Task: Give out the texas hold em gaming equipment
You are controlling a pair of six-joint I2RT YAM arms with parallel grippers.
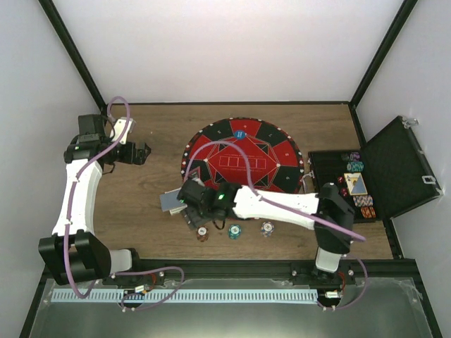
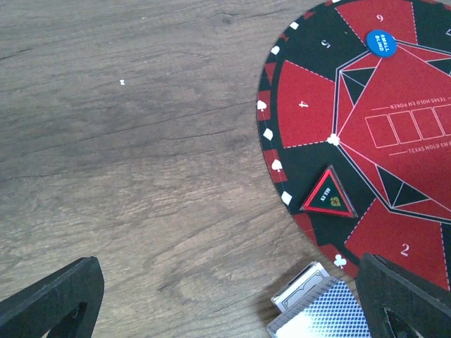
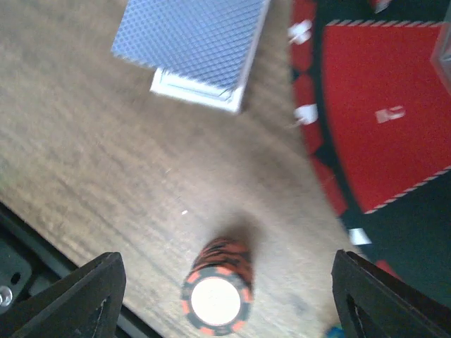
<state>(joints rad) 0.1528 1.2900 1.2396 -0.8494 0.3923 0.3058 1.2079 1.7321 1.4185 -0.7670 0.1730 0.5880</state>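
Observation:
A stack of red striped chips point(image 3: 217, 296) stands on the wood between the open fingers of my right gripper point(image 3: 227, 282), untouched. In the top view the stack point(image 1: 203, 233) is just below that gripper point(image 1: 196, 219), with a green stack point(image 1: 234, 230) and a grey stack point(image 1: 267, 228) to its right. A grey-blue-backed card deck point(image 3: 190, 35) lies on a white card box point(image 3: 197, 95) beside the mat. My left gripper point(image 1: 144, 153) is open and empty, left of the mat. Its view shows the deck point(image 2: 320, 313) and a blue button point(image 2: 381, 41).
The round red-and-black mat point(image 1: 243, 158) lies mid-table, with a triangular all-in marker point(image 2: 329, 193) on it. An open black case point(image 1: 394, 169) with more chips and cards sits at the right. The table's black front rail point(image 1: 246, 267) runs close below the chip stacks.

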